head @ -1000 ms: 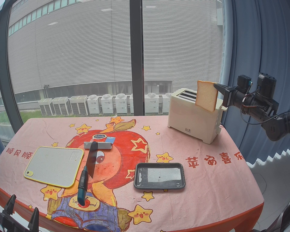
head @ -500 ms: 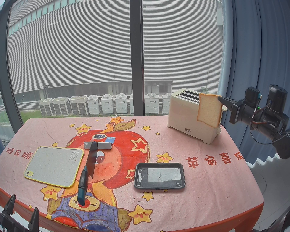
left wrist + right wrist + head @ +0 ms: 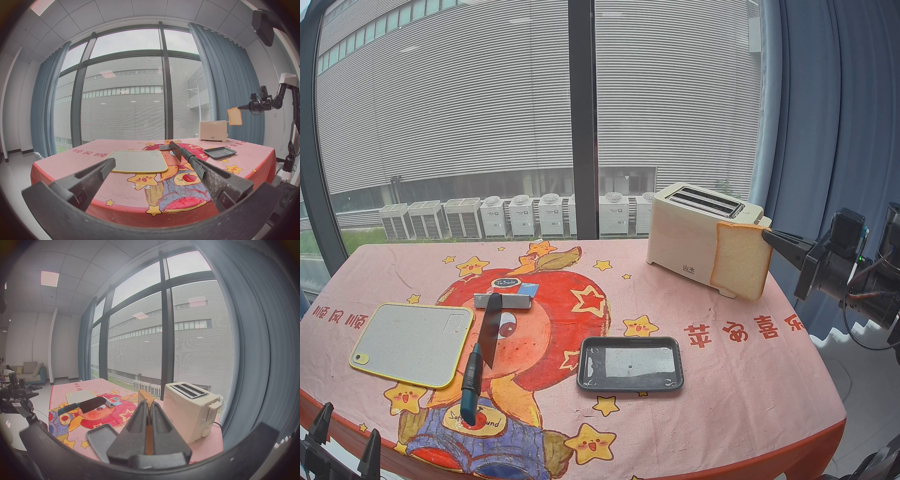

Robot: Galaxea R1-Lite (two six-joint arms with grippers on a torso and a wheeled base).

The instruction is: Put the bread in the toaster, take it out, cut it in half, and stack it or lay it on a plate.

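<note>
Surface: a table (image 3: 737,387) covered with a pink cartoon-print cloth, set against a large window.
Left gripper (image 3: 147,159): low, off the table's near left edge, fingers spread wide with nothing between them.
Knife (image 3: 481,350): teal handle toward the robot, dark blade pointing away, its tip resting on a small grey block (image 3: 515,301).
Cutting board (image 3: 409,344): flat, yellow-rimmed, just beside the knife on its left.
Plate (image 3: 584,365): a black rectangular tray at mid-table, to the right of the knife.
Bread (image 3: 740,259): one slice hanging upright in the air at the toaster's near right corner, out of the slots and above the cloth.
Right gripper (image 3: 765,232): off the table's right edge, fingers pinched on the slice's upper corner.
Toaster (image 3: 687,240): cream, two slots on top, at the table's far right.
Background: a grey ribbed building through the glass, and a blue curtain (image 3: 831,94) at right.
</note>
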